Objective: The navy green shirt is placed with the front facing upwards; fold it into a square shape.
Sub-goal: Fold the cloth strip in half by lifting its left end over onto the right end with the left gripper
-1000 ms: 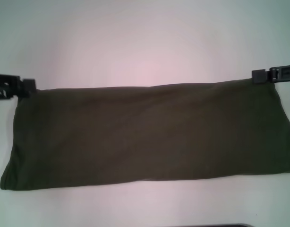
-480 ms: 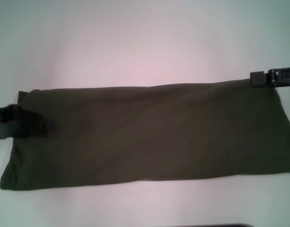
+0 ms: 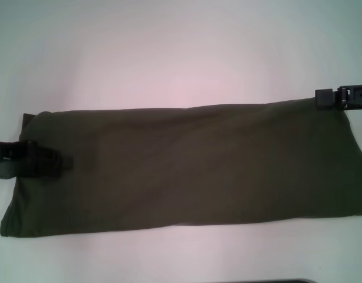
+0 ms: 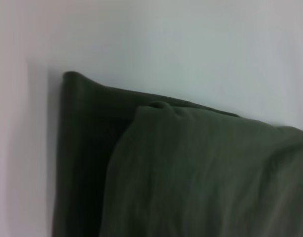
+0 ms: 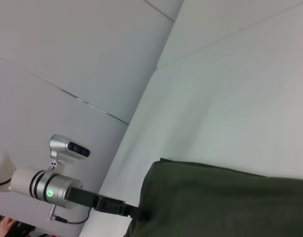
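Since a second ago the left gripper [image 3: 62,162] has dropped from the shirt's far left corner and slid inward over the cloth, a little further in than half a second ago; the right gripper [image 3: 324,98] has barely shifted. The navy green shirt [image 3: 187,168] is lying folded into a long dark olive band on the white table [image 3: 169,53], running across the middle of the head view from the left edge to the right edge, its lower edge sloping a little toward the lower left. The left gripper is reaching in from the left edge of the frame at mid height, its black tip sitting over the shirt's left end, just inside the short edge; whether its fingers are spread or pinched on cloth cannot be told from here. The right gripper is sitting at the upper right of the frame, right at the shirt's far right corner, its black tip touching or overlapping the hem; its grip cannot be read either. The left wrist view is showing the shirt [image 4: 201,173] close up, a top layer lying over a darker lower layer, with a rounded corner against the table [image 4: 166,44]. The right wrist view is showing the shirt's [image 5: 225,202] end at the bottom of the frame, with the left gripper [image 5: 136,213] meeting its edge at lower left.
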